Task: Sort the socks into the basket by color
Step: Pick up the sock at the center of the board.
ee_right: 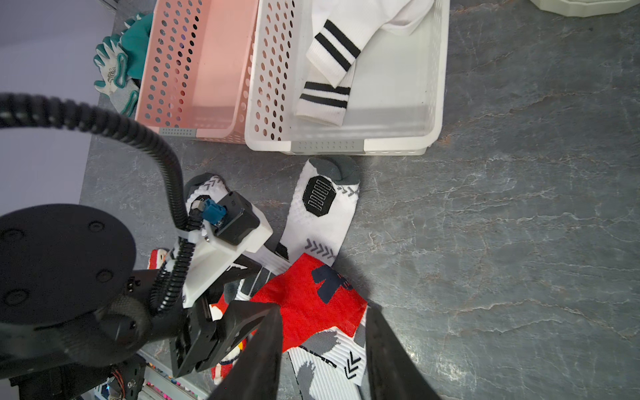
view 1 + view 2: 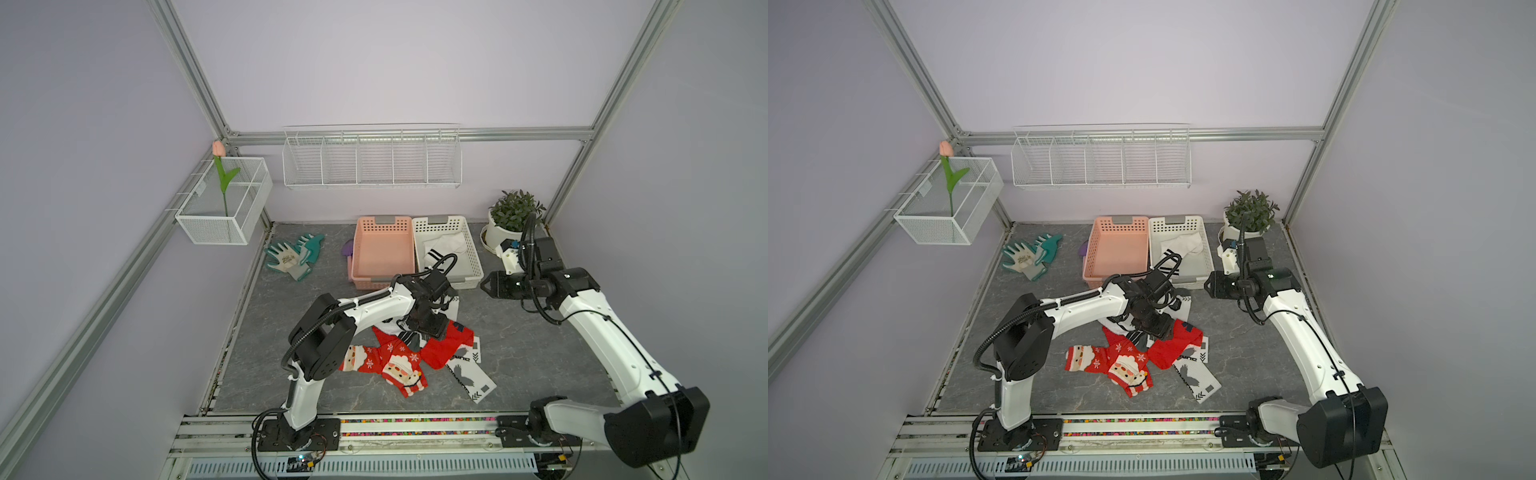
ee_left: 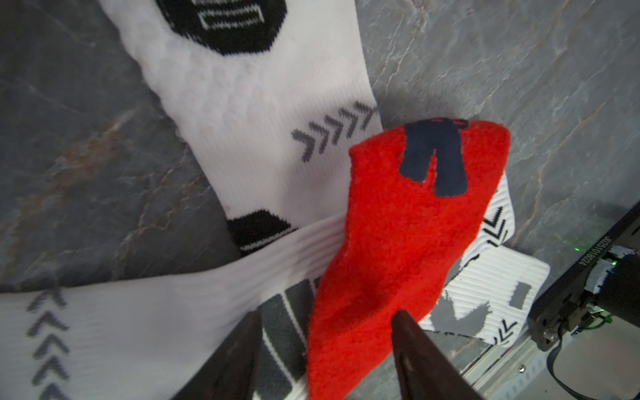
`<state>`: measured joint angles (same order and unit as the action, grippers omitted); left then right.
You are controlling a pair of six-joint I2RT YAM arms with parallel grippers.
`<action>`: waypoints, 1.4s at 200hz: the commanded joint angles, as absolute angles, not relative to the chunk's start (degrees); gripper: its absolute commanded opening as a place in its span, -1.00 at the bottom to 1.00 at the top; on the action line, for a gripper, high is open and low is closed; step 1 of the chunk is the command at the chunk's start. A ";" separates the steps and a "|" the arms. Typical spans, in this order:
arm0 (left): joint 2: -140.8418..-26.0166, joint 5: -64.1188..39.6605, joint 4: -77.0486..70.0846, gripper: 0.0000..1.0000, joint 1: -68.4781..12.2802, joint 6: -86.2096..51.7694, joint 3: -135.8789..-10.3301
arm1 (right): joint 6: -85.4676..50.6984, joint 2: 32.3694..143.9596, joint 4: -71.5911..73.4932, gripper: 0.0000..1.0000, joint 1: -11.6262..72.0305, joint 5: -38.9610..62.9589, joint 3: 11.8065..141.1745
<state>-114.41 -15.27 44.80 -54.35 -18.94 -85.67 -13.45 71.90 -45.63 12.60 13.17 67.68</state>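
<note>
Grey stone-pattern table [image 2: 519, 332]; on the back wall a wire rack [image 2: 372, 162], and at the far left a mesh box [image 2: 224, 199].

Left arm [image 2: 374, 307] reaches over the sock pile at table centre; in both top views its wrist hides the pile's middle. Right arm [image 2: 602, 332] hangs in the air just beside the white basket [image 2: 473, 249].

The pink basket [image 2: 384, 224] touches the white one and holds nothing visible. The white one holds a striped white sock [image 2: 440, 249]. A potted plant [image 2: 515, 216] stands in the far right corner, and gloves [image 2: 295, 253] lie left of the baskets. A small purple item [image 2: 347, 249] is mostly hidden behind the pink basket; cannot tell what it is.

In the pile, the Santa socks [image 2: 401, 365] lie nearest the left arm's base, and the plain red sock [image 3: 398, 242] lies on top of white printed socks [image 3: 259, 121].

Left claw [image 3: 325, 313]: jaws apart, straddling the red sock's edge, with a grey-striped sock just beside one finger. Right claw [image 1: 323, 308]: jaws apart, nothing between them.
</note>
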 commanded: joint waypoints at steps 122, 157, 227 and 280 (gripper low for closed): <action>-119.76 -16.98 51.60 0.13 -55.00 -16.39 -92.98 | -12.57 69.32 -47.10 -0.11 12.12 13.34 66.35; -119.55 -17.45 51.59 -0.04 -55.02 -16.55 -93.53 | -12.60 69.26 -47.11 -0.11 12.11 13.53 66.36; -119.17 -17.39 51.77 -0.38 -55.20 -16.55 -93.48 | -12.72 69.17 -46.93 -0.10 12.13 13.61 66.16; -118.70 -17.39 52.12 -0.57 -55.32 -16.34 -93.57 | -12.79 69.30 -46.75 -0.10 12.20 13.60 66.36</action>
